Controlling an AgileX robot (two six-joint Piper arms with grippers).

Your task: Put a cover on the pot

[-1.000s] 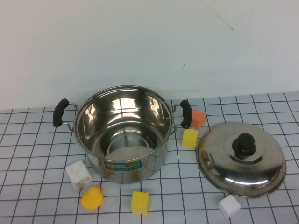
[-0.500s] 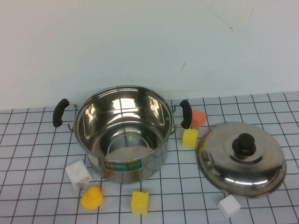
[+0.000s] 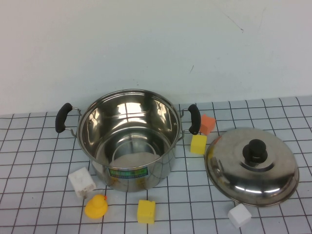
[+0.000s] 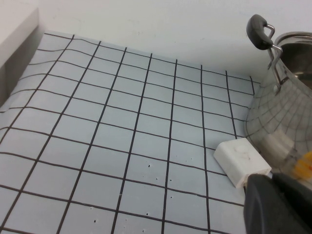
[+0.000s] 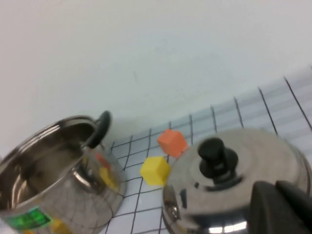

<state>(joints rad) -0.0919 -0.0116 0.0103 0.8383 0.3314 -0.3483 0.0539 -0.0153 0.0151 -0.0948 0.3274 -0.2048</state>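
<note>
The pot is a large shiny steel stockpot with two black side handles and a green-yellow label. It stands open and empty at the table's middle. The domed steel lid with a black knob lies on the table to the pot's right. Neither gripper shows in the high view. My left gripper is shut and empty, raised well above the table. My right gripper is shut and empty, raised well above the table, clear of the lid.
Small pieces lie around the pot: a white block, a yellow duck, a yellow block, a second yellow block, an orange block and another white block in front of the lid. A white wall stands behind.
</note>
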